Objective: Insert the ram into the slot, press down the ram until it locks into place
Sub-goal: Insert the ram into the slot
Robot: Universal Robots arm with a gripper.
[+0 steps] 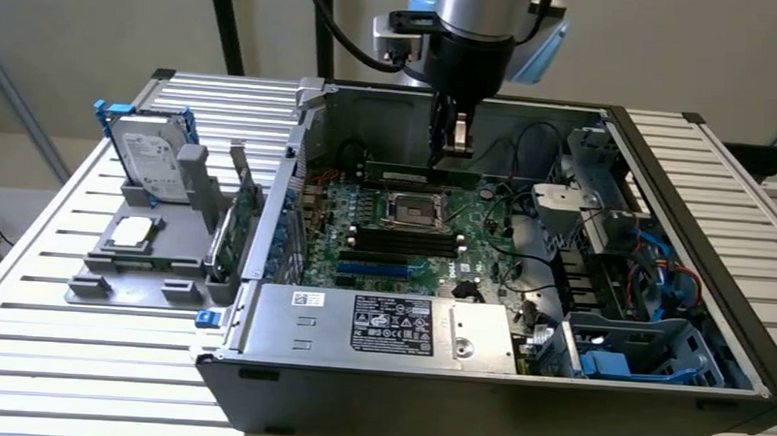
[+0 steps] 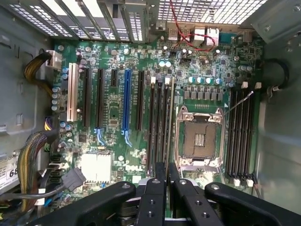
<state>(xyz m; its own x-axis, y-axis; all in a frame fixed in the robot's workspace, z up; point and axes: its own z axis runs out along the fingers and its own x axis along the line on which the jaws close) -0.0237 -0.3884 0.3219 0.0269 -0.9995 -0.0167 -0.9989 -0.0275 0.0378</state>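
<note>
My gripper hangs inside the open computer case, shut on the ram, a thin green stick held level above the motherboard. In the wrist view the ram shows edge-on, running away from between my black fingers, with the gripper closed around its near part. The long black memory slots lie just beside the ram's line, between the expansion sockets and the CPU socket. The same slots appear in the exterior view below the CPU socket. The ram is above the board, apart from any slot.
A second bank of black memory slots lies past the CPU socket. A blue socket and cable bundles flank the board. The power supply and drive cage crowd the case. Outside it, a grey fixture holds a hard drive and an expansion card.
</note>
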